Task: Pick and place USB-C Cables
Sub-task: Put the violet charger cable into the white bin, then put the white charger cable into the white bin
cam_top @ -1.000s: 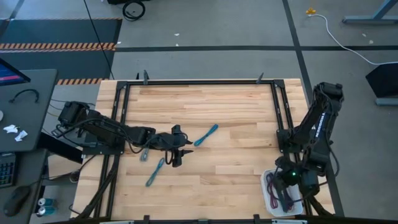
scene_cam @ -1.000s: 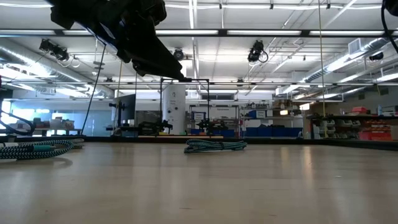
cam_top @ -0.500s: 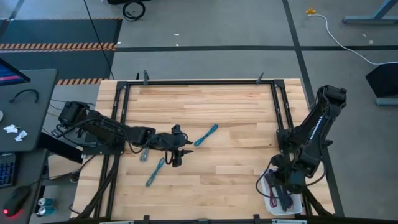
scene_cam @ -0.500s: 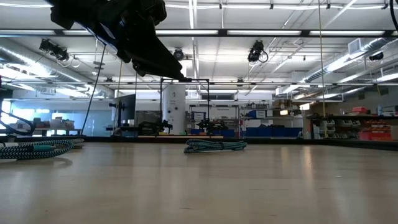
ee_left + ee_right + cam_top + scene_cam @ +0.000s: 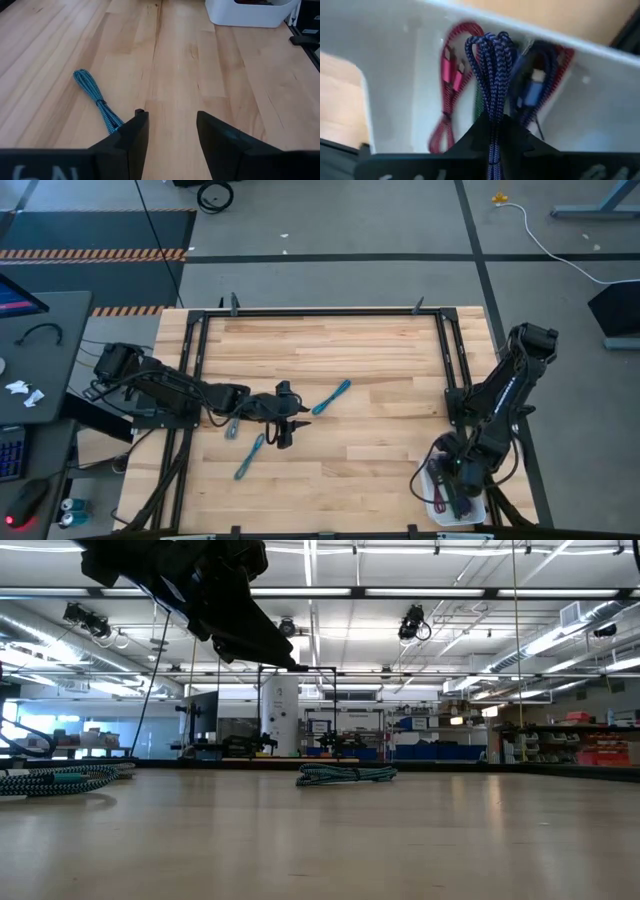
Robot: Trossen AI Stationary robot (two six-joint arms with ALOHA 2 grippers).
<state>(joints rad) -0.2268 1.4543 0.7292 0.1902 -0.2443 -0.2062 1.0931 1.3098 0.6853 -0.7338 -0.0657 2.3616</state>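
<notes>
My right gripper (image 5: pixel 492 122) is shut on a purple braided USB-C cable (image 5: pixel 492 75) over the white bin (image 5: pixel 428 480) at the table's near right corner. The bin (image 5: pixel 395 60) holds a dark red cable (image 5: pixel 451 80) and others. My left gripper (image 5: pixel 170 125) is open and empty above the middle of the table (image 5: pixel 288 423). A teal-blue cable (image 5: pixel 97 102) lies on the wood just beside its fingers; it also shows in the high view (image 5: pixel 331 397). Another teal-blue cable (image 5: pixel 250 456) and a grey one (image 5: pixel 232 427) lie near the left arm. My right gripper pinches the purple cable bundle between its two fingers, which lie at the bundle's strands (image 5: pixel 493 112). The fingers point down into the bin. The bundle runs along the fingers and its looped end (image 5: pixel 492 42) reaches out past their tips, toward the bin's floor; whether it touches the floor, I cannot tell.
A dark metal frame (image 5: pixel 320 311) runs around the wooden table top. In the low view two cables lie on the table, one at the middle (image 5: pixel 347 774) and one at the left (image 5: pixel 55 780). A side desk (image 5: pixel 30 350) stands left of the table.
My right arm has swung over the white bin, and its gripper has gone a little toward the table's left edge with the purple cable.
</notes>
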